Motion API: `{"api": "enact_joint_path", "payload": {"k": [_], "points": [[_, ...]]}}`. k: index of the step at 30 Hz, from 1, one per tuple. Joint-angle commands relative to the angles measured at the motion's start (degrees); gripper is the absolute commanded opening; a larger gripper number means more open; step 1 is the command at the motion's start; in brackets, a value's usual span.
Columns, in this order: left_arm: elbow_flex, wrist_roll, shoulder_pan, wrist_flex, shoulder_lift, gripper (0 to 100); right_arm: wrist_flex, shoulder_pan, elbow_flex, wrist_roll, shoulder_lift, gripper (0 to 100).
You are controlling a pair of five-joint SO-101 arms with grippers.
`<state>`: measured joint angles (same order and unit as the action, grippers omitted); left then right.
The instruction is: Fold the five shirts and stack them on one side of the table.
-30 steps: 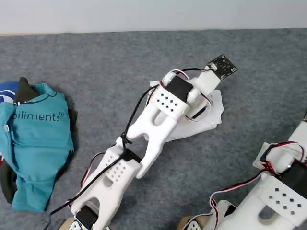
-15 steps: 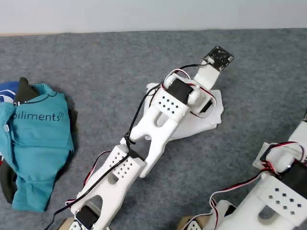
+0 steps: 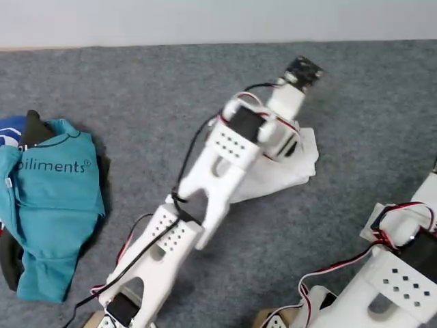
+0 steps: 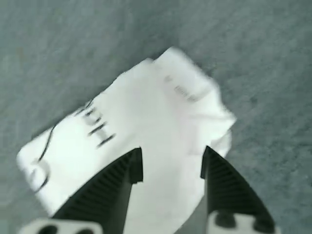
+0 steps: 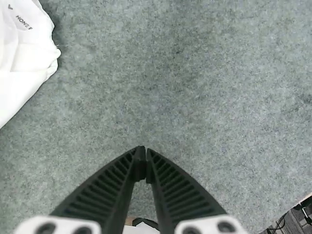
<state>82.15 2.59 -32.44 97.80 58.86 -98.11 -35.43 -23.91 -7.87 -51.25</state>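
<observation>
A crumpled white shirt (image 3: 290, 171) lies on the grey carpeted table (image 3: 136, 89), right of centre. The left arm (image 3: 225, 157) stretches from the near edge out over it. In the left wrist view my left gripper (image 4: 170, 163) is open just above the white shirt (image 4: 146, 126), fingers spread, with cloth showing between them. At the table's left side, a teal shirt (image 3: 54, 198) tops a loose pile that includes a blue garment (image 3: 9, 130) and a dark one (image 3: 34, 126). My right gripper (image 5: 142, 158) is shut and empty over bare carpet, with the white shirt's edge (image 5: 19, 53) off to one side.
The right arm (image 3: 403, 273) sits folded at the near right corner. Open carpet stretches along the far edge and between the white shirt and the teal pile. A pale wall (image 3: 205, 20) borders the far side of the table.
The left arm's wrist has swung toward the far side of the table and slightly left, its camera board now farther from the shirt. The white shirt, the pile and the right arm have stayed put.
</observation>
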Motion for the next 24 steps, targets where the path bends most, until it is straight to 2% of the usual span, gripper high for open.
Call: {"api": "enact_joint_path", "payload": {"k": [1, 5, 10, 17, 22, 24], "points": [[1.54, -0.97, 4.57, 2.99, -7.3, 15, 0.4, 4.09, 0.44, -0.44, -0.13, 1.5], [-4.62, -0.97, 8.18, 2.99, -15.56, 13, 0.13, 12.26, 0.35, 0.0, 0.66, 1.5], [-23.25, -1.05, 11.96, 2.99, -30.68, 13, 0.48, 20.26, 0.79, 2.55, 8.92, 1.5], [-49.63, -8.35, 21.8, 2.73, -52.48, 13, 1.89, 30.55, 8.79, -4.84, 21.93, 1.5], [-61.05, -13.1, 29.71, 2.73, -61.71, 13, 6.29, 38.64, 12.92, -5.63, 30.29, 2.0], [-63.87, -13.8, 32.53, 2.73, -63.65, 13, 7.34, 41.8, 13.98, -7.47, 33.89, 6.5]]}}
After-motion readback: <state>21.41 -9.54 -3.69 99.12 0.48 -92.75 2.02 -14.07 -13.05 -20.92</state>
